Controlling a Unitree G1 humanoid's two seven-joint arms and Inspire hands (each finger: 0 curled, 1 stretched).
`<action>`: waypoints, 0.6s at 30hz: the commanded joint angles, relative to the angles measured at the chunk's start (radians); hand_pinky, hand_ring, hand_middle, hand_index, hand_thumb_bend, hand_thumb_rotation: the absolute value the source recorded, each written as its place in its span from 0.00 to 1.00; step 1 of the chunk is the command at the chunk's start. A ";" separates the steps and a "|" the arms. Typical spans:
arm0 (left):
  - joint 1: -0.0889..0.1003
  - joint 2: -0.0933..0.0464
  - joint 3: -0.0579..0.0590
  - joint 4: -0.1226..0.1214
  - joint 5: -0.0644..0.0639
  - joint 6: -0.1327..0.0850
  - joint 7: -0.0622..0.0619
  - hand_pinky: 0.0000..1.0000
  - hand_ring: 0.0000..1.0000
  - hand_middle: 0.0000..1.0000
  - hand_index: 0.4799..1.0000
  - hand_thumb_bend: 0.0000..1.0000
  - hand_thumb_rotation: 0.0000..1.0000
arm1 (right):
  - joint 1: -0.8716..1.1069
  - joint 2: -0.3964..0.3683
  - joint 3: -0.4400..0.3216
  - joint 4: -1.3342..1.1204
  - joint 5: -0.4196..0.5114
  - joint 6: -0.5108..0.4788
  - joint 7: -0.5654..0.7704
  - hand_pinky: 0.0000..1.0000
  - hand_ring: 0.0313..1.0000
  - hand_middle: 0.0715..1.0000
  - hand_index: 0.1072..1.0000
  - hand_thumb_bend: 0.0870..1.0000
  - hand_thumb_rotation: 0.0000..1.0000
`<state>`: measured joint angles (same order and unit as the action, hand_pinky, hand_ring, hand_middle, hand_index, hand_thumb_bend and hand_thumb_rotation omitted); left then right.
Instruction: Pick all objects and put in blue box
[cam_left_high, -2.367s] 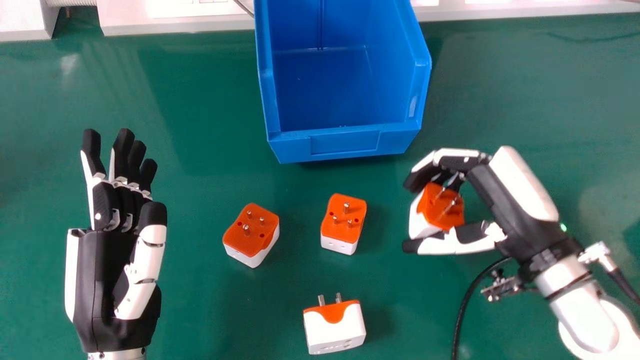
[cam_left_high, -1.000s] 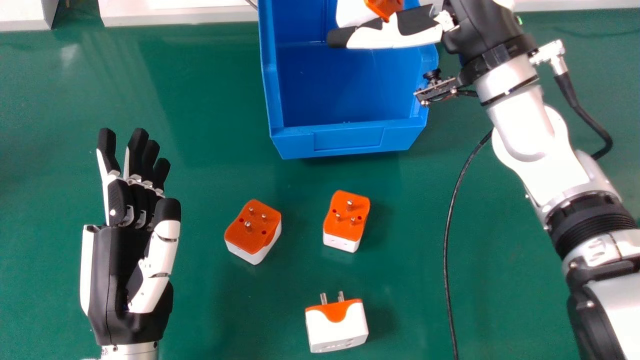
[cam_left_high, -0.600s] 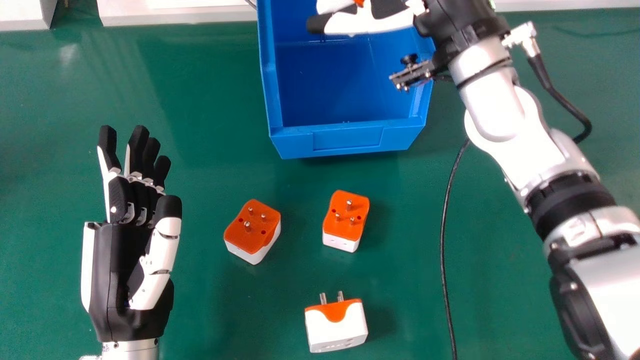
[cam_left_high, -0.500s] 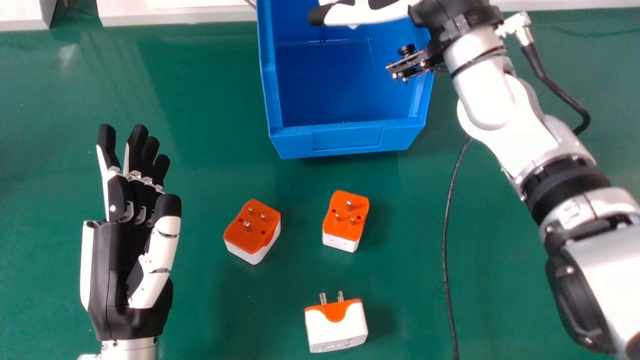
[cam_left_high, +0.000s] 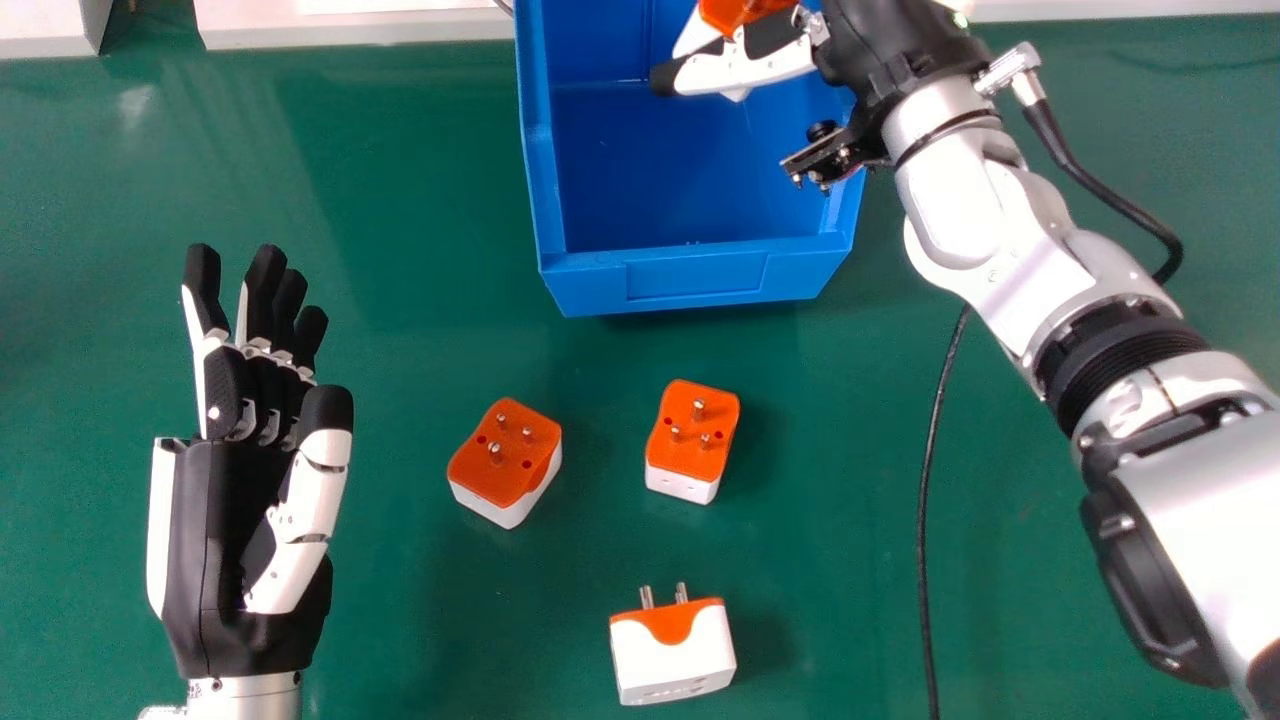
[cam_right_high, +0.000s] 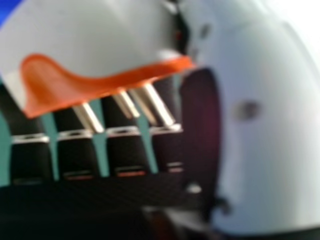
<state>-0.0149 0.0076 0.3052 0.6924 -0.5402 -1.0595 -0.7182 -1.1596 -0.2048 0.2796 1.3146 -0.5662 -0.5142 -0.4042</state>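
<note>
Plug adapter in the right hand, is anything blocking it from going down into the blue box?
Nothing visible is in the way: the right hand holds the plug adapter over the blue box, and the opening beneath looks unobstructed.

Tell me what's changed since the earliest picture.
The right hand has carried its orange-and-white plug adapter forward and leftward, over the blue box; it already held it then. The box and three other adapters stayed put.
</note>
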 joint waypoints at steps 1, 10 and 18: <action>0.006 0.004 0.002 -0.015 0.003 -0.017 -0.003 1.00 1.00 0.99 0.93 0.33 0.45 | -0.064 -0.005 0.008 -0.003 -0.007 0.006 -0.028 0.39 0.39 0.45 0.45 0.47 0.00; 0.012 -0.002 -0.005 -0.024 -0.001 -0.019 -0.008 1.00 1.00 0.99 0.93 0.33 0.45 | -0.083 0.007 0.027 0.015 -0.023 0.050 -0.025 0.42 0.40 0.45 0.45 0.47 0.00; 0.013 -0.005 -0.008 -0.017 -0.007 -0.014 -0.015 1.00 1.00 0.99 0.93 0.33 0.46 | -0.092 0.013 0.016 0.016 -0.004 0.049 0.018 0.43 0.40 0.46 0.44 0.47 0.00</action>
<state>-0.0062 0.0069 0.2999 0.6877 -0.5474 -1.0593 -0.7228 -1.1866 -0.1876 0.3084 1.3384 -0.5921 -0.4531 -0.3956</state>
